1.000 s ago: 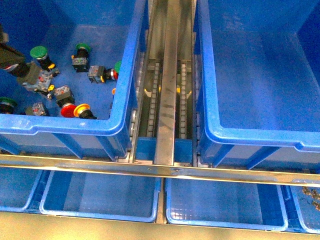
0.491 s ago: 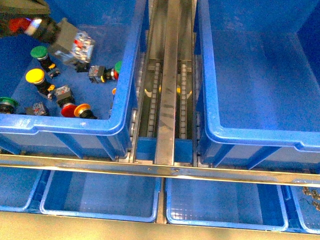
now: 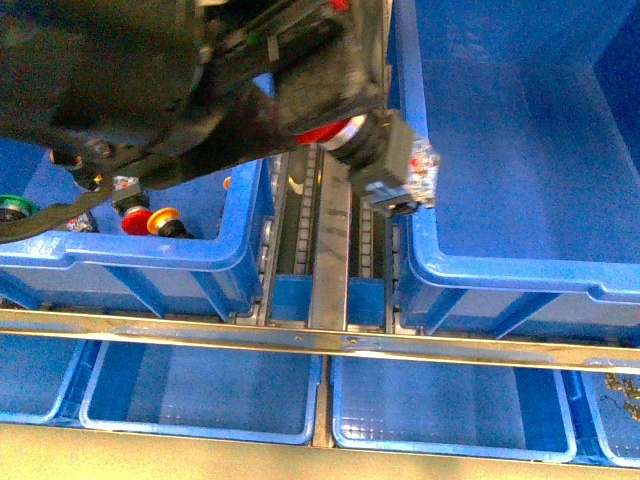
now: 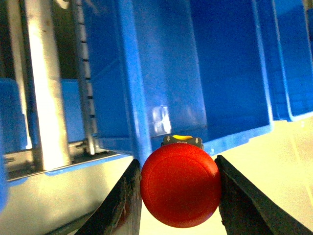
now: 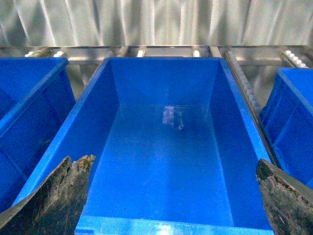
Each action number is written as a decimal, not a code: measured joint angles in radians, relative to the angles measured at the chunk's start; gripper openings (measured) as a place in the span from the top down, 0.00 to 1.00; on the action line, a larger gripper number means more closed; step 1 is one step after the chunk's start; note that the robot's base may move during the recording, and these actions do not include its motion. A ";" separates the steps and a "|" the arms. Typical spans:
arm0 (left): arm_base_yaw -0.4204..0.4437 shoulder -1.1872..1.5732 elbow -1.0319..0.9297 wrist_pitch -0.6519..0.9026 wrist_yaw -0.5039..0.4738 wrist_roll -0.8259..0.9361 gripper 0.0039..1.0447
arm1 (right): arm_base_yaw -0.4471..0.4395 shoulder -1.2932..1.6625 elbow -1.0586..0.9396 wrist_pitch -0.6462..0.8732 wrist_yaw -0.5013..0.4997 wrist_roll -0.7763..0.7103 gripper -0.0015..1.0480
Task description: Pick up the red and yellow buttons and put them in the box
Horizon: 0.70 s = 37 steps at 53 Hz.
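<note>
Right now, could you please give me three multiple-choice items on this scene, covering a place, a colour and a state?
1. Where is the held button? A) in the left bin B) in the air over the metal track, at the box rim C) in a front tray
2. What colour is its cap? A) green B) yellow C) red
3. How is the right gripper? A) open, empty B) shut on a button C) shut, empty
Answers: B, the front view shows it above the track by the rim; C, the left wrist view shows a red cap clamped in the left gripper; A, its fingers stand wide apart with nothing between them.
</note>
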 joint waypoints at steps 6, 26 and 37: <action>-0.041 0.026 0.026 0.005 -0.021 -0.052 0.67 | 0.000 0.000 0.000 0.000 0.000 0.000 0.06; -0.083 0.102 0.071 0.047 -0.042 -0.257 0.67 | 0.000 0.000 0.000 0.000 0.000 0.000 0.06; -0.069 0.105 0.076 0.063 0.005 -0.359 0.67 | 0.000 0.000 0.000 0.000 0.000 0.000 0.06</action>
